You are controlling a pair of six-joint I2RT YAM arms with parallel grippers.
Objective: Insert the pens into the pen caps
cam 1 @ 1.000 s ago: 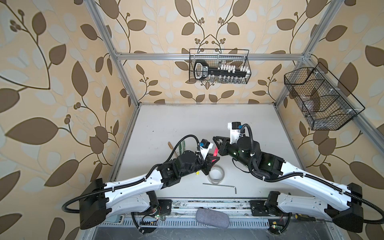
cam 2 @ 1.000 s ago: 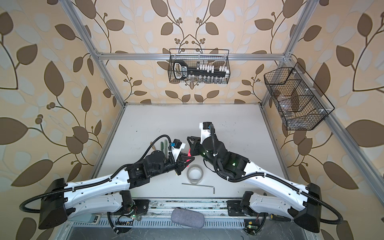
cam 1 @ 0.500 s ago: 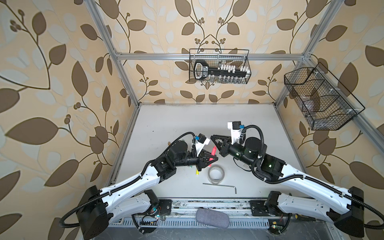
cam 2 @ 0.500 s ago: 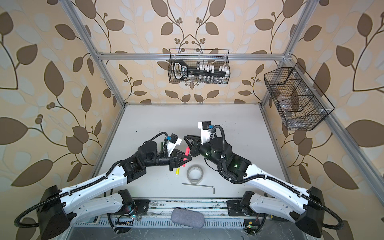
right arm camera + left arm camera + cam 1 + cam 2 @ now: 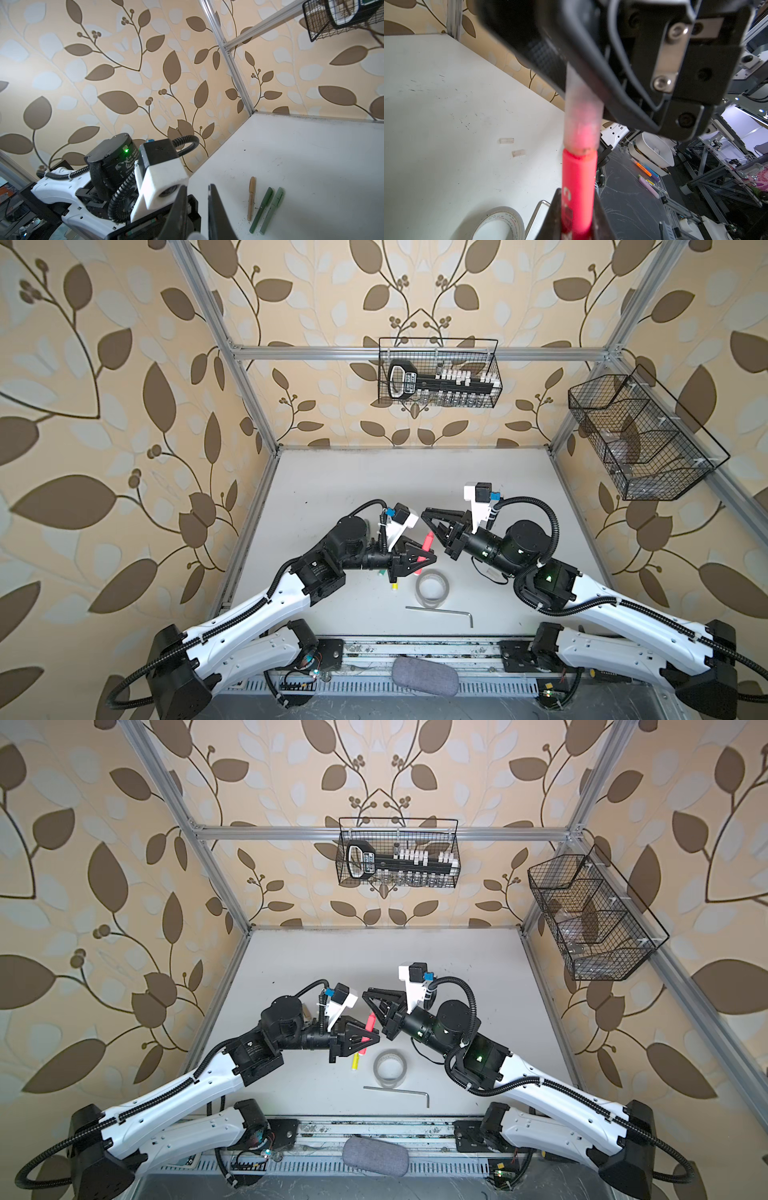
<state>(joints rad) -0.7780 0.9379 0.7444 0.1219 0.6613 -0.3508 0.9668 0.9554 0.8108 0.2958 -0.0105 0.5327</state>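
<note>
Desk (image 5: pixel 374 489), just 6 o'clock of centre: the two arms meet tip to tip.

Left gripper (image 5: pixel 424 559): fingers clenched on the pink marker (image 5: pixel 428 541), gripping low on the barrel. The marker is lifted clear of the desk, free end slanting toward 1 o'clock in both top views.

Right gripper (image 5: pixel 435 526): comes in from 3 o'clock, fingers clamped on a clear cap (image 5: pixel 581 124). The cap cannot be made out in the top views. In the left wrist view its open mouth sits over the marker's tip, rim touching the barrel's shoulder, and pink shows through the cap wall. Whether it is fully seated, cannot tell.

Lying on the desk:
- yellow marker (image 5: pixel 394 583), at 7 o'clock of the left gripper, partly under it.
- tape roll (image 5: pixel 432 573), at 5 o'clock of the left gripper, lying flat.
- hex key (image 5: pixel 436 609), at 6 o'clock of the tape roll, just beside it.
- loose clear caps (image 5: pixel 507 140) (image 5: pixel 519 153), two, near each other but not touching.
- tan pen (image 5: pixel 251 197), dark green pen (image 5: pixel 262 209) and grey-green pen (image 5: pixel 272 209), side by side in a row (right wrist view). The two green ones run nearly parallel.
</note>
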